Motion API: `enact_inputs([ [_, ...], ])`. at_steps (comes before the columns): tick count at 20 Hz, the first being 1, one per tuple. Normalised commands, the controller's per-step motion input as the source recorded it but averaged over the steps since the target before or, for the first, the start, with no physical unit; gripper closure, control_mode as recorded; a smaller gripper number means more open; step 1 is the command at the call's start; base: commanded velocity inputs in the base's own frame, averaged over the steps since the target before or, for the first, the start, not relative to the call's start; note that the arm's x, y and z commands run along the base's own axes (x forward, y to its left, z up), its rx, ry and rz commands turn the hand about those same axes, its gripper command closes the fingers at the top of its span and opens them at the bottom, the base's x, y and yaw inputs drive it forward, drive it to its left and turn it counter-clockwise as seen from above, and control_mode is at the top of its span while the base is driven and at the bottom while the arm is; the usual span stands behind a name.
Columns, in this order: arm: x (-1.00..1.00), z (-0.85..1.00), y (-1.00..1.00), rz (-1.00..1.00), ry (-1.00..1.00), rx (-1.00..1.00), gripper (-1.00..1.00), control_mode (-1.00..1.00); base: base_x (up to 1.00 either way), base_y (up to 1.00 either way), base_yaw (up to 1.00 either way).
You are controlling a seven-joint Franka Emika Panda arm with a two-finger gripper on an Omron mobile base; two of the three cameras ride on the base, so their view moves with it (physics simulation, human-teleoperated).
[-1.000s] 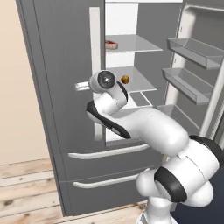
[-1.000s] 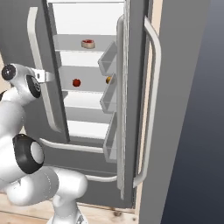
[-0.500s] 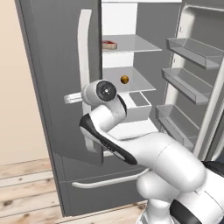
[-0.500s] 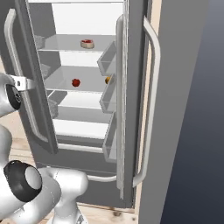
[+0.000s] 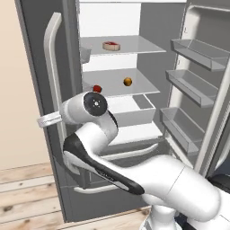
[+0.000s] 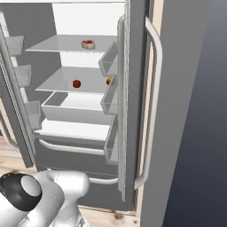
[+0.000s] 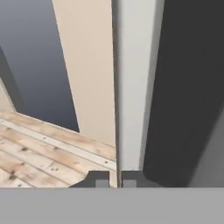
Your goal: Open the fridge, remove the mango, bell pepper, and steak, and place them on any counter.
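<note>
The fridge (image 5: 40,36) stands with both upper doors open and its white inside showing. The steak (image 5: 111,45) (image 6: 88,44) lies on the top shelf. On the shelf below sit the red bell pepper (image 5: 97,88) (image 6: 76,83) and the orange mango (image 5: 128,81) (image 6: 109,81), the mango half behind a door bin in the right base view. My wrist (image 5: 48,120) is at the left door's pale handle (image 5: 50,67). In the hand view my gripper (image 7: 114,180) is shut, its tips right at the foot of that handle (image 7: 131,87). The counter is out of view.
The right door (image 5: 197,85) hangs open with several bins on its inside and a long pale handle (image 6: 153,106) outside. Two drawers with handles (image 6: 71,147) sit below the shelves. Wooden floor (image 7: 39,148) and a beige wall (image 7: 83,65) lie left of the fridge.
The left fridge door has swung from nearly shut to wide open. My arm swept left with it. The jaws closed down to shut.
</note>
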Motion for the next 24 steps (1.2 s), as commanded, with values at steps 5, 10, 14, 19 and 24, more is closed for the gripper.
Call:
enact_inputs([
  [5,-1.0,0.28,-0.19,0.09,-0.01,0.0,-1.0,-1.0,0.0,0.0,0.0],
  [10,-0.94,0.42,-0.99,0.03,-0.04,0.07,-1.0,-1.0,0.0,0.0,0.0],
  [14,-0.12,0.31,-1.0,-0.03,0.0,0.04,-1.0,-1.0,0.0,0.0,0.0],
  [19,0.56,0.1,-1.0,-0.11,0.0,0.02,-1.0,-1.0,0.0,0.0,0.0],
  [24,0.78,0.0,-1.0,-0.09,0.0,0.0,-1.0,-1.0,0.0,0.0,0.0],
])
